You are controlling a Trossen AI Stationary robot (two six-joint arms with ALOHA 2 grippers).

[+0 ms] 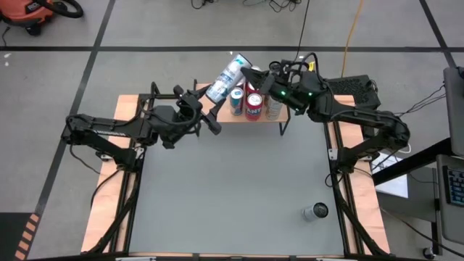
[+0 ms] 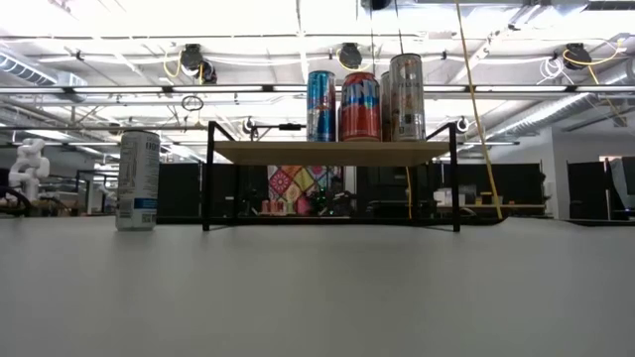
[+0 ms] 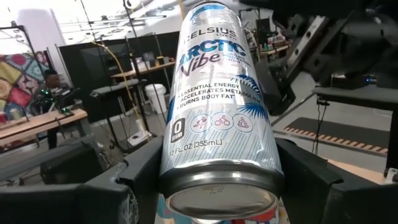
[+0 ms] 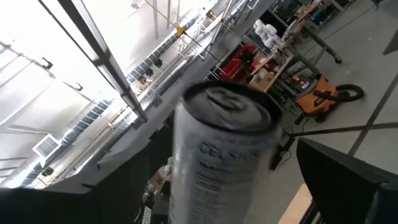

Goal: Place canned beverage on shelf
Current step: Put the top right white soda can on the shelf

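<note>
Small low shelf (image 1: 250, 116) with pale wooden top on thin black legs, at the table's far edge: its right part is occupied by a blue-and-white can (image 1: 236, 101), a red can (image 1: 253, 106) and a silver can (image 1: 274, 107) standing close together; its left part is bare board, overhung by a tilted white-and-blue slim can (image 1: 226, 75) between the left gripper's (image 1: 210, 109) fingers. The right gripper (image 1: 255, 75) crowds the space above the standing cans. Grey tabletop (image 1: 232, 188): broad open middle; one lone silver can (image 1: 315, 212) stands near right. Space beneath the shelf is open between the legs.
</note>
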